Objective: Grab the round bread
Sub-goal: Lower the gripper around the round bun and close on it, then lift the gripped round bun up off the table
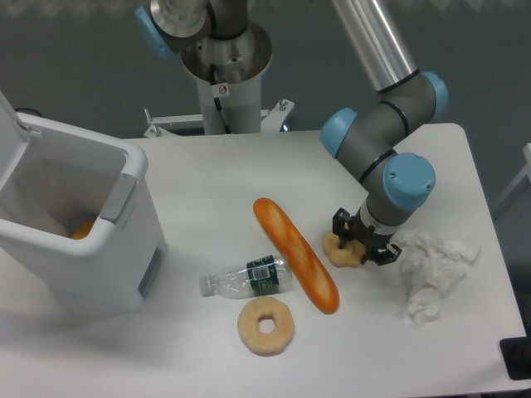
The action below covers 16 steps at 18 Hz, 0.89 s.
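The round bread [341,251] is a small pale cream-yellow bun lying on the white table [216,178], right of centre. My gripper [362,240] points straight down onto it, low at the table. Its black fingers [340,222] stand spread on either side of the bun's far right part and look open around it. The gripper body hides part of the bun. The bun rests on the table.
A long orange baguette [296,265] lies just left of the bun. A ring-shaped bread [265,326] and a plastic bottle [246,279] lie at the front. Crumpled white paper [431,274] lies right of the gripper. A white bin [75,224] stands at the left.
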### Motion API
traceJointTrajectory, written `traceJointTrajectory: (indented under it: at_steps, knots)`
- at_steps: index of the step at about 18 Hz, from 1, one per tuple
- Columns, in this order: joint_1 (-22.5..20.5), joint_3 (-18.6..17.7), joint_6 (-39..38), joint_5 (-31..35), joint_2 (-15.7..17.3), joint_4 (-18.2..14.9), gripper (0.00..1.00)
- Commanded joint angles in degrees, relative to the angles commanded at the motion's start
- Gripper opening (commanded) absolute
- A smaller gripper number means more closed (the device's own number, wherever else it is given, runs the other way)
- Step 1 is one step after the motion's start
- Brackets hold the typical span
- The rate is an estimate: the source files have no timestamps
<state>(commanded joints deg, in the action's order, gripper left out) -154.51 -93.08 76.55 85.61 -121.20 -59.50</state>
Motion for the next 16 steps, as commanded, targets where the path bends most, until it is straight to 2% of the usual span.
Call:
traceJointTrajectory:
  at_steps: [5,8,12,16]
  knots:
    - [0.1,0.6,-4.6,0.0,2.5,0.0,0.0]
    - [0.3,3.4,-5.6,0.6,3.9,-0.1,0.0]
    - [0.9,4.8,-5.6,0.7,7.7,-0.5,0.0]
    - [3.6,5.8,-7.8,1.0,11.2,-0.5,0.0]
